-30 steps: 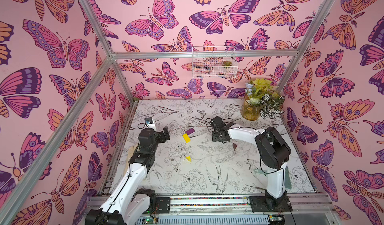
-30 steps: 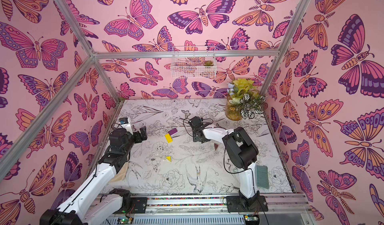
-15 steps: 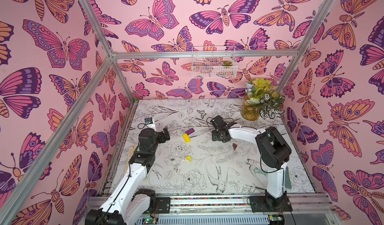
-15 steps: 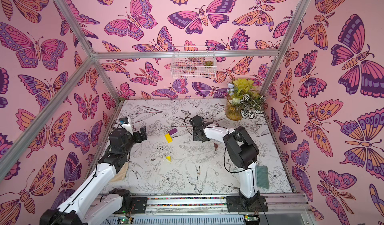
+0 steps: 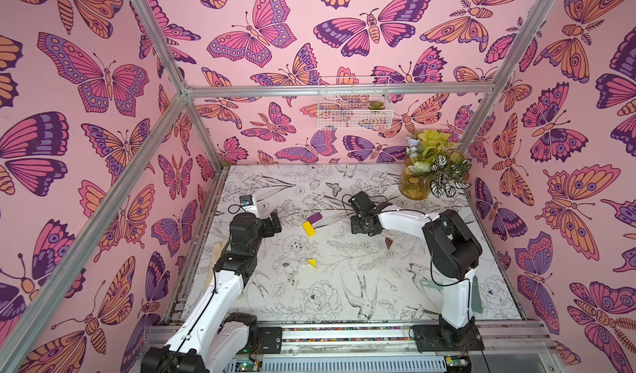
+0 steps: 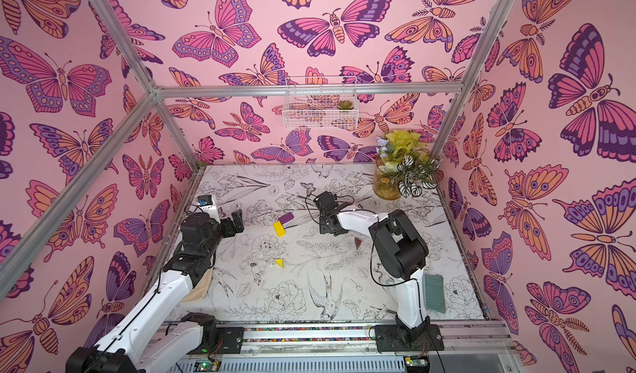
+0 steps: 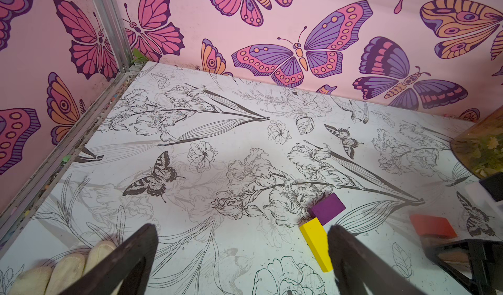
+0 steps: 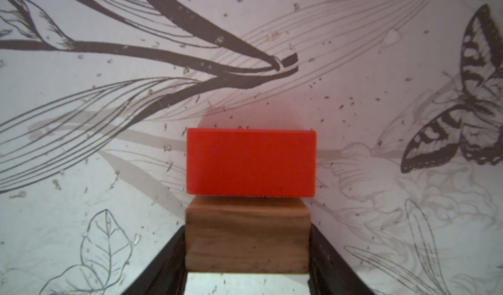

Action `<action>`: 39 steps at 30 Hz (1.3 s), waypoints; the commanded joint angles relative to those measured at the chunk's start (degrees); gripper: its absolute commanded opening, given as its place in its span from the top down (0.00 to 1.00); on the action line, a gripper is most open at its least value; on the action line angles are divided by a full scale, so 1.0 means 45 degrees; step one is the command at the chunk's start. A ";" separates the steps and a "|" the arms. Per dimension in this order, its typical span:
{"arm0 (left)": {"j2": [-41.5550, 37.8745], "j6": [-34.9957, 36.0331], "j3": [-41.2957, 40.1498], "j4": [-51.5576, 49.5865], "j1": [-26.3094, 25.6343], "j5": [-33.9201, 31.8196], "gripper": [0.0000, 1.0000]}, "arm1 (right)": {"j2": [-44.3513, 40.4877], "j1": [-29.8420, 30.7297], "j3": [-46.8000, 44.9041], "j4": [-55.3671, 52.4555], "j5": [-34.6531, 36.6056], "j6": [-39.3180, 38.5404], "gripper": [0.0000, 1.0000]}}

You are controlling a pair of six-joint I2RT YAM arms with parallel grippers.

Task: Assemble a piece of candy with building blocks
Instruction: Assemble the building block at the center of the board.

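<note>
A white wire basket [image 5: 354, 126] on the back wall holds a small succulent [image 5: 376, 105]. An amber glass vase [image 5: 413, 186] in the far corner is filled with leaves and flowers [image 5: 435, 140].

The building blocks lie loose on the table [image 5: 344, 295], in separate spots. The right gripper [image 8: 247, 232] is closed on the plain-wood block [image 8: 247, 242], with a finger pressed to each side. The red block [image 8: 251, 164] lies flat just past the fingertips, touching the wood one. In both top views the gripper covers these two.

The left gripper [image 7: 242, 229] stands spread wide and empty. Ahead of it, toward one finger [image 7: 356, 258], the purple block [image 7: 328, 208] and yellow block [image 7: 315, 242] meet at a corner; that finger hides the yellow one's near end. The yellow triangle [image 5: 312, 263] and dark brown triangle [image 5: 389, 242] sit apart, back from both sets of jaws.

Pale rounded shapes [image 7: 62, 266] beside the other left finger are cut off, and I cannot tell what they are. The right arm [image 5: 451, 250] half hides a teal brush [image 5: 476, 295].
</note>
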 commanded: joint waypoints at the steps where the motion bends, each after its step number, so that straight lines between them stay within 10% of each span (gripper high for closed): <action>1: -0.0062 0.0133 0.0065 -0.0296 0.0007 0.0043 0.00 | 0.0390 -0.0098 0.0343 -0.0013 0.0160 -0.0158 0.34; 39: 0.0093 0.0155 0.0163 -0.0296 -0.0002 0.0082 0.00 | 0.0456 -0.0191 0.0662 -0.0527 0.0569 -0.0462 0.26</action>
